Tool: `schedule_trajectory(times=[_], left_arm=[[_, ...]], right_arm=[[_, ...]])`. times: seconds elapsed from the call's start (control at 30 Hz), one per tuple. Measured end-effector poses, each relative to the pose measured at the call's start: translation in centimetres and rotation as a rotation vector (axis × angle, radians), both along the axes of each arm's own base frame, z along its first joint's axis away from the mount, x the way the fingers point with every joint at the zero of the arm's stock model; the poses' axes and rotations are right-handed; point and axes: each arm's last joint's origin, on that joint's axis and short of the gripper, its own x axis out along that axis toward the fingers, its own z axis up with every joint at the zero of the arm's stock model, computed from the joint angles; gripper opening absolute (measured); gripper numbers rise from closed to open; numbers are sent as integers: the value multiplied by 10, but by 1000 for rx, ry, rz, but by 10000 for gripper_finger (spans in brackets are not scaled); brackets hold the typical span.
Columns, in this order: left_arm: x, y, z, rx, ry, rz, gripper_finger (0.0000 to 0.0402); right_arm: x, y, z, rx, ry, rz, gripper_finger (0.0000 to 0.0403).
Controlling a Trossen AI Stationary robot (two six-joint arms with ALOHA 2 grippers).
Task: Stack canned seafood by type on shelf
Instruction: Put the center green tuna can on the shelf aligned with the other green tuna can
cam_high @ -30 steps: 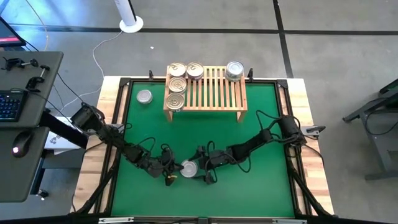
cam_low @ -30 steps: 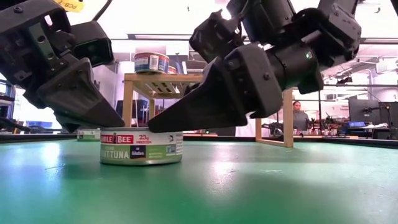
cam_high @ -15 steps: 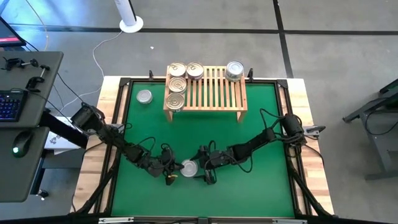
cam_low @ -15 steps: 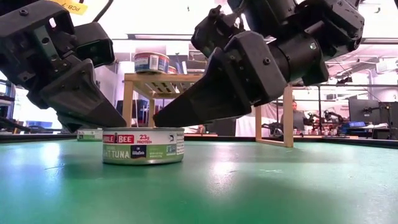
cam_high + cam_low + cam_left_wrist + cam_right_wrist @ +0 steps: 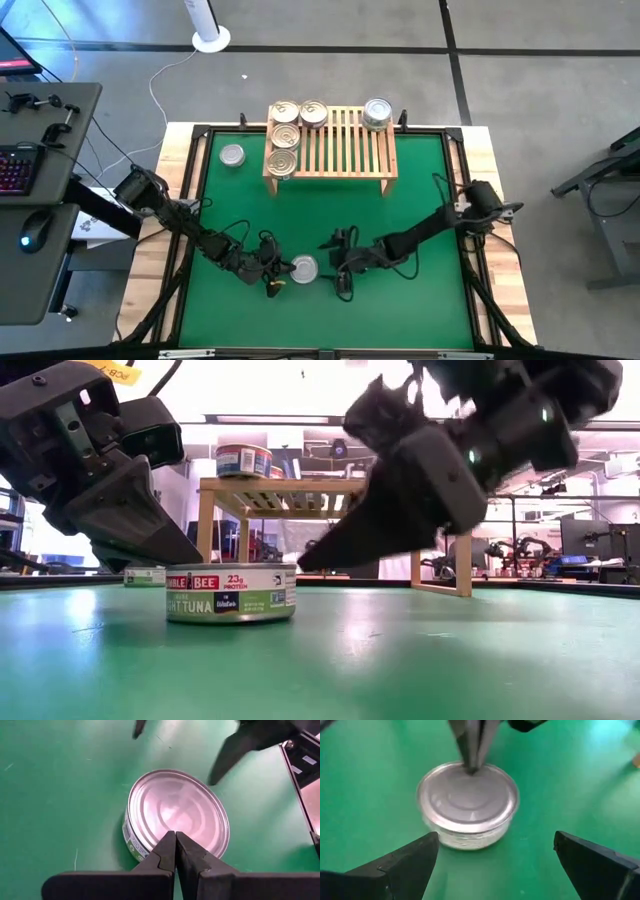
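A silver-topped tin (image 5: 303,268) of the canned seafood stands flat on the green mat near the table's front, also seen in the low view (image 5: 231,595). My left gripper (image 5: 175,836) is shut, its tips on the tin's top. My right gripper (image 5: 496,840) stands open just right of the tin, one finger on each side and short of it, touching nothing. The shelf (image 5: 340,150) at the far side carries three gold-topped tins (image 5: 285,136) in a column on its left, another gold-topped one, and one silver-topped one. Another silver tin (image 5: 232,155) sits on the mat left of the shelf. My left gripper sets its shut fingertips (image 5: 471,766) on the tin's flat silver top (image 5: 175,820), close to the rim on the gripper's own side. The fingers slant down from the table's left. The tin stands upright with its base on the mat.
The green mat (image 5: 400,215) lies bare between the shelf and the two arms. Black frame rails (image 5: 465,200) border the mat. A desk with a keyboard and a mouse (image 5: 30,150) stands beyond the table's left edge.
My right gripper has drawn back from the tin toward the table's right edge and risen a little, staying open. Its fingers stood on either side of the tin before and now stand clear of it. The tin has stayed on the mat.
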Motion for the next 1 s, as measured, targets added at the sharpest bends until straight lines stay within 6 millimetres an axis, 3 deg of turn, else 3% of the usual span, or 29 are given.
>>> schedule_trajectory(times=[0.3,0.5,1.0], left_arm=[[0,0,0,4,-2,-2,0],[0,0,0,-4,1,-11,0],[2,0,-9,6,7,6,0]], right_arm=[[8,12,-42,92,-78,-7,394],[23,22,-44,108,-170,-4,394],[47,23,-55,118,-219,-21,394]])
